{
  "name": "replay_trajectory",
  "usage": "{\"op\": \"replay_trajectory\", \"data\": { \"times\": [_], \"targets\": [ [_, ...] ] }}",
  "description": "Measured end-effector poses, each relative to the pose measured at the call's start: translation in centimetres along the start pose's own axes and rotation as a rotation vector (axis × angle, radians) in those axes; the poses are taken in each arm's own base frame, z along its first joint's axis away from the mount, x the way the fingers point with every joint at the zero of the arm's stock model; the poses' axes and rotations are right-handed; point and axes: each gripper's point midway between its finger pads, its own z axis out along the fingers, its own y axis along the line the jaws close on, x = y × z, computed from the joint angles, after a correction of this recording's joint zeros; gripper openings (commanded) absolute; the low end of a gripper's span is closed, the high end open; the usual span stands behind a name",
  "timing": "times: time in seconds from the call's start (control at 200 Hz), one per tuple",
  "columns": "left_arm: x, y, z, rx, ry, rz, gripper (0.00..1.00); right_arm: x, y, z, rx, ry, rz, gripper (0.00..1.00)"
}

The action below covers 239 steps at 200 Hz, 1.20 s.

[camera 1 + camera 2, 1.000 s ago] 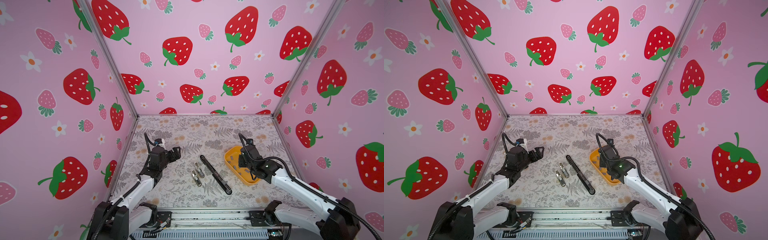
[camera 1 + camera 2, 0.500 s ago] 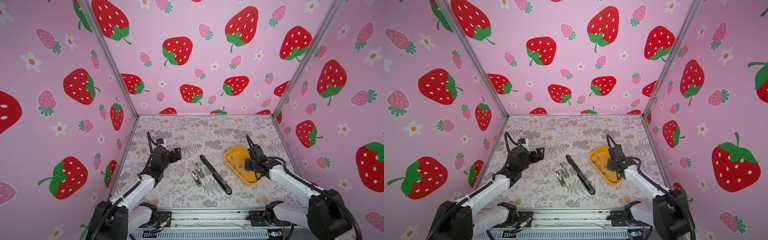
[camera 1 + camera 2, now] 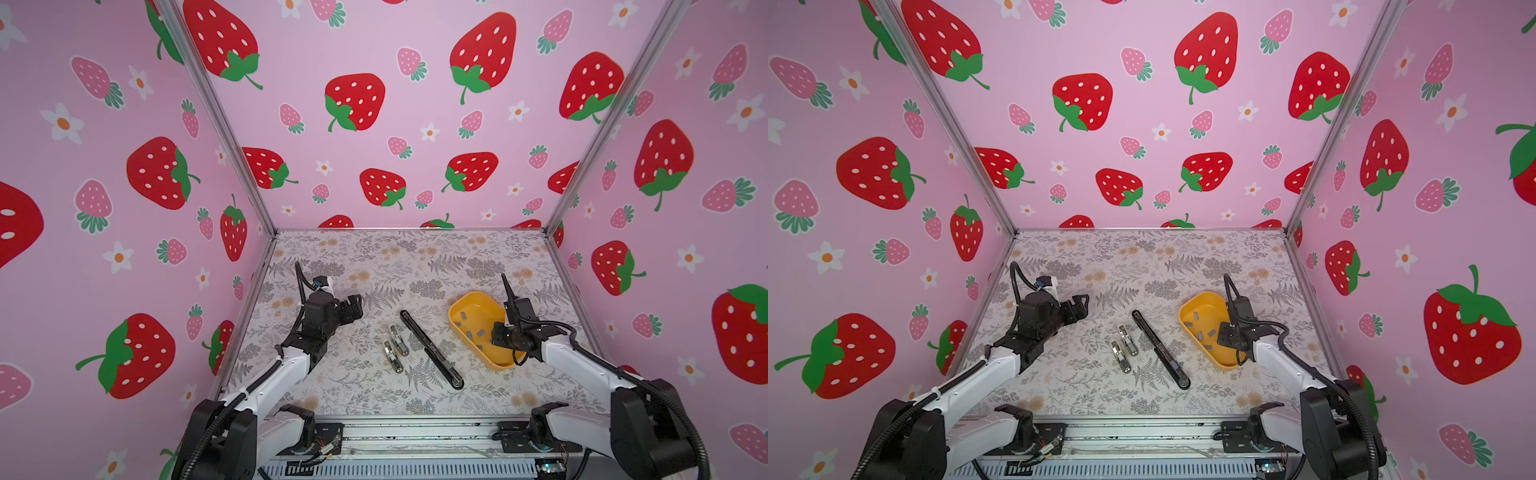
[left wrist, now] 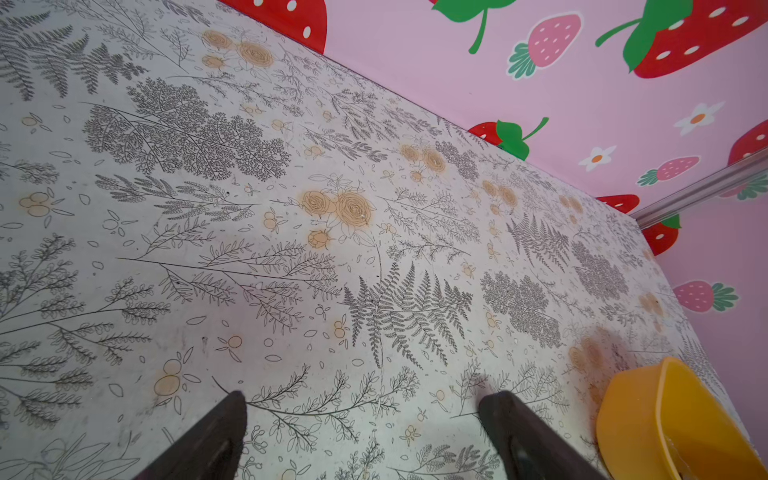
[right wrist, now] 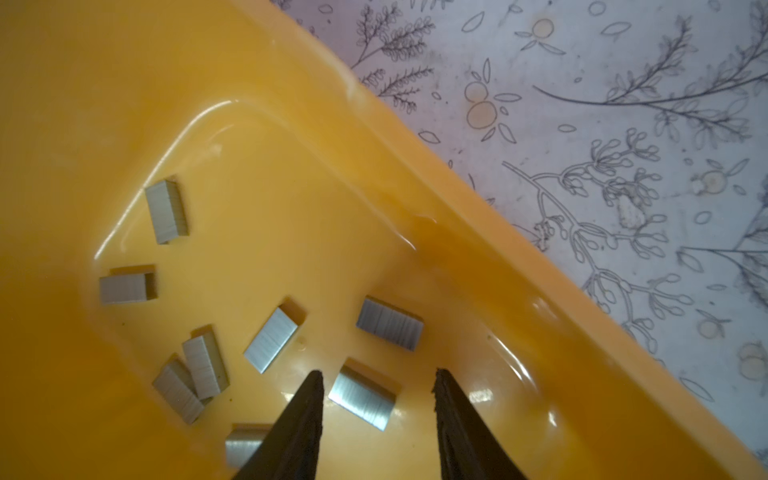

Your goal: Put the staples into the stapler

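The right fingers are apart with nothing in them, low inside the yellow tray. One strip of the staples lies flat on the tray floor, in the gap between them. It is closer to one finger than the other. I cannot tell if it touches.

The strip looks tiny, light, hard and shiny, so I think it could slip or skid on the smooth plastic. It is best pinched gently across its two long sides, near the middle, because a strip can snap into bits.

A little farther in lie the other strips, all loose, two of them overlapping. Just left of the tray lies the black stapler. The left fingers are wide apart and hold nothing.
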Motion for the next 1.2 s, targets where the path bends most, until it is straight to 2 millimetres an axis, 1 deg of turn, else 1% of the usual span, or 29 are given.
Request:
{"op": "replay_trajectory", "data": {
  "times": [0.22,0.27,0.38,0.59,0.675,0.78,0.815,0.88,0.97,1.02,1.1,1.195],
  "targets": [
    [0.0,0.2,0.0,-0.008,0.0,0.001,0.94,0.4,0.3,1.2,-0.008,0.027,-0.004,0.45],
    [0.0,0.2,0.0,-0.009,0.001,0.001,0.94,0.3,0.3,1.2,-0.009,0.027,-0.003,0.45],
    [0.0,0.2,0.0,-0.009,0.001,0.001,0.94,0.1,0.1,1.1,0.003,0.013,0.001,0.5],
    [0.1,0.2,0.0,-0.009,0.002,0.001,0.94,-0.8,-0.7,0.4,0.041,-0.037,0.028,0.5],
    [0.1,0.2,0.0,-0.012,0.003,0.0,0.94,-0.6,-0.8,0.6,0.042,-0.035,0.032,0.49],
    [-0.2,0.3,-0.1,-0.036,0.02,-0.023,0.94,-0.1,-0.5,1.2,0.024,-0.011,0.03,0.48],
    [-0.6,0.2,-0.2,-0.044,0.027,-0.036,0.94,0.1,-0.4,1.4,0.016,-0.001,0.029,0.48],
    [-2.0,-0.5,-0.3,-0.06,0.037,-0.085,0.94,0.4,0.0,1.9,-0.001,0.017,0.027,0.47],
    [-5.4,-2.0,-0.9,-0.078,0.029,-0.188,0.94,0.1,0.7,2.1,-0.038,0.01,0.027,0.45],
    [-7.7,-3.0,-1.7,-0.086,0.017,-0.252,0.94,0.0,1.1,2.2,-0.056,0.009,0.027,0.45],
    [-10.5,-5.0,-3.3,-0.077,0.0,-0.33,0.95,0.1,1.7,2.1,-0.083,0.009,0.023,0.41],
    [-12.2,-7.2,-5.4,-0.057,0.001,-0.394,0.96,0.5,2.5,2.1,-0.109,0.011,0.019,0.4]
  ]
}}
